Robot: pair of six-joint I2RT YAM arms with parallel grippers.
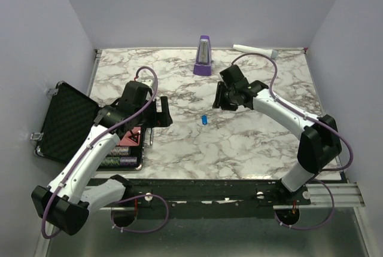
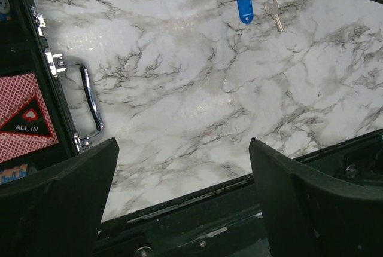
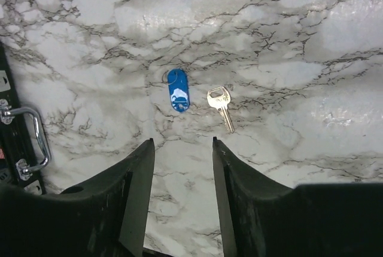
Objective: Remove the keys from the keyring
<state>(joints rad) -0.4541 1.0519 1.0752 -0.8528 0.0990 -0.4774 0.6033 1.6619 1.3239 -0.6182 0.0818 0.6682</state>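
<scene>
Left jaws: spread wide and released. Both fingers (image 2: pixel 60 203) hang over the marble beside the case, with nothing between them and nothing touched.
Right jaws: partly parted and released. The fingers (image 3: pixel 128 197) grasp nothing and stand clear above the marble, just short of the key and tag.
Blue key (image 3: pixel 178 90) tag: lies flat on the worktop near its middle, between the two arms, ahead of the right jaws.
Silver key (image 3: pixel 221 107): lies flat just beside the blue tag, on its right in the right wrist view. It is apart from the blue tag, not touching it.
Keyring (image 3: pixel 164 77): a faint thin loop at the far end of the blue tag. It is too small to tell how it is joined.
Case (image 1: pixel 66 119): black, lying open at the left edge of the worktop, its foam-lined lid folded outward and its chrome handle (image 2: pixel 90 104) facing the marble.
Case contents: rows of striped chips (image 1: pixel 121 161) in the tray, and a red card (image 2: pixel 24 116) marked "ALL IN".
Far edge: a purple metronome-shaped block (image 1: pixel 203 58) stands upright, and a white cylinder (image 1: pixel 254 49) lies on its side to the right of it.
</scene>
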